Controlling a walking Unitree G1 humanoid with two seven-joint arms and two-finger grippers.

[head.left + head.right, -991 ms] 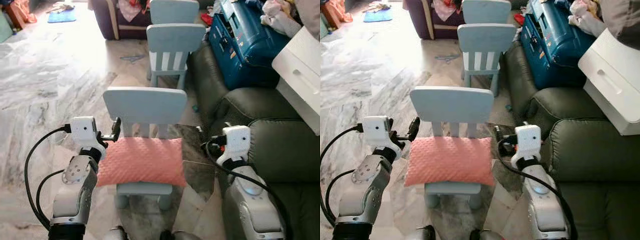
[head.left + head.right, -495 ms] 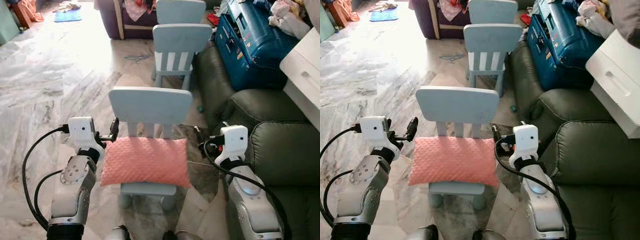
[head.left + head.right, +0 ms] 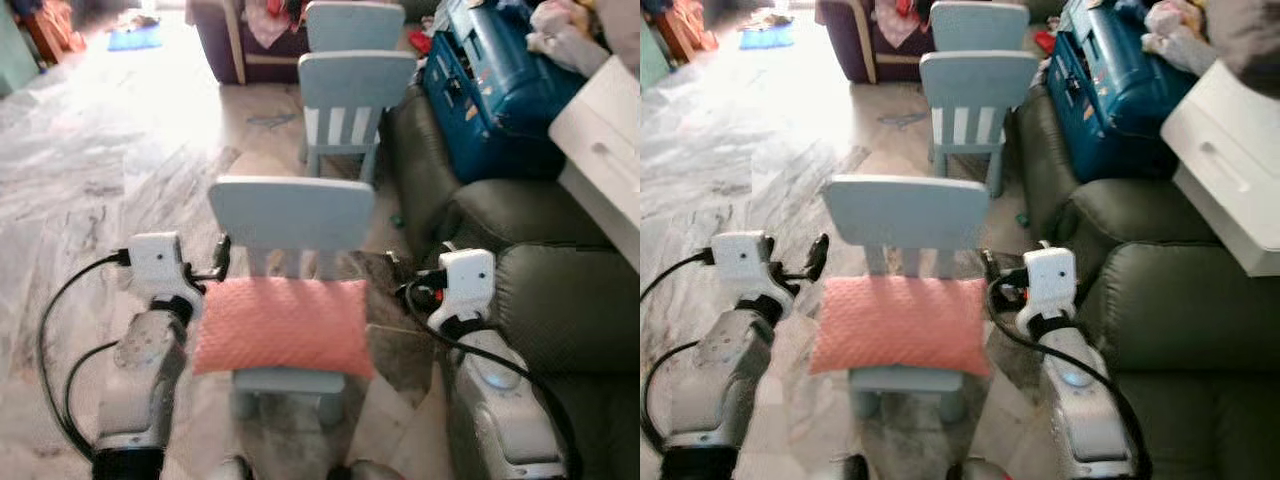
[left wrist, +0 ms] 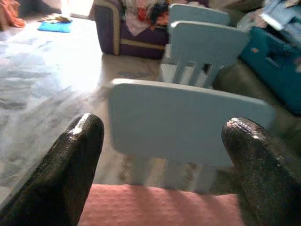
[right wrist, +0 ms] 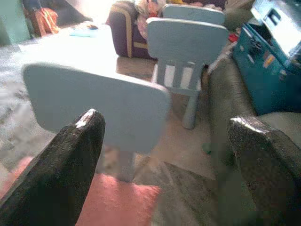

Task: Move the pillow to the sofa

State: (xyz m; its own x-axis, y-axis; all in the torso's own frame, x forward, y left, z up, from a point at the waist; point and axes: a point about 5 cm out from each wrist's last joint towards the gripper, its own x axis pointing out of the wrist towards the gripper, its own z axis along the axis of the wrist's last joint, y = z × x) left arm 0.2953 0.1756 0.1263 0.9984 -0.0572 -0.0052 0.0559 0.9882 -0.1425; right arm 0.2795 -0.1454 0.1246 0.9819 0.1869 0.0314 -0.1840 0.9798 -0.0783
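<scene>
A pink pillow [image 3: 283, 326] lies flat on the seat of a small pale blue chair [image 3: 291, 213] right in front of me. My left gripper [image 3: 218, 258] hovers open beside the pillow's left far corner. My right gripper [image 3: 400, 283] is open too, just off the pillow's right far corner. In the left wrist view the fingers [image 4: 75, 160] frame the chair back [image 4: 188, 123] with the pillow [image 4: 160, 206] below. The right wrist view has the pillow [image 5: 117, 205] low between its fingers [image 5: 61, 174]. The dark green sofa [image 3: 560, 300] stands to my right.
A second pale blue chair [image 3: 355, 90] stands behind the first. On the sofa lie a blue case [image 3: 495, 95] and a white box [image 3: 605, 150]. A dark purple sofa [image 3: 225, 40] stands at the far end. Marble floor [image 3: 90, 180] lies open to the left.
The view has shifted slightly and blurred, so the camera moved. Both grippers hold about the same places beside the pillow's far corners, still open.
</scene>
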